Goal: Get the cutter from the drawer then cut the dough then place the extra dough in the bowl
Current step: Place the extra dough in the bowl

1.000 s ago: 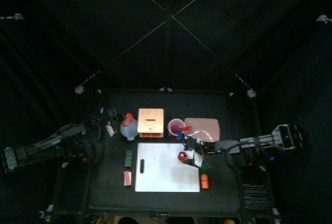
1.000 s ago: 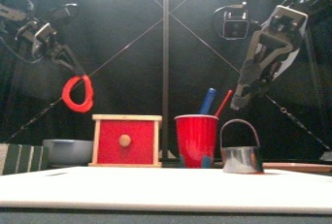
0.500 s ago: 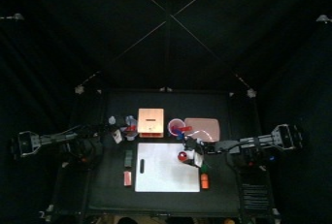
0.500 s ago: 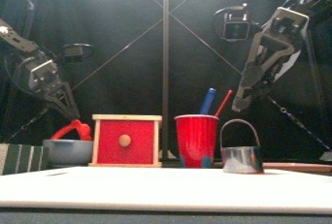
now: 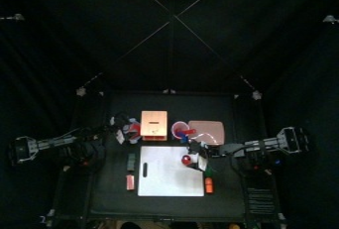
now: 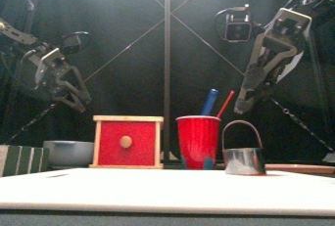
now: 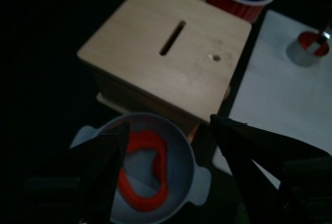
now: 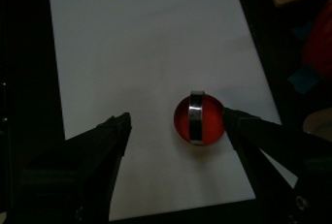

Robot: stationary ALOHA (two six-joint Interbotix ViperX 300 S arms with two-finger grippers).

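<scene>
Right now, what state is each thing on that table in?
Red drawer: shut.
Dough ring: lying in the blue-grey bowl.
Cutter: upright on the white board, dough disc inside it.
Left jaws: open, empty, over the bowl.
Right jaws: open, empty, over the cutter.

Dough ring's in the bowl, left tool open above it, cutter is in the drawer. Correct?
No, one error: the cutter is not in the drawer; it stands on the white board, per the right wrist view. The rest holds: dough ring in the bowl, left tool open above it.
</scene>
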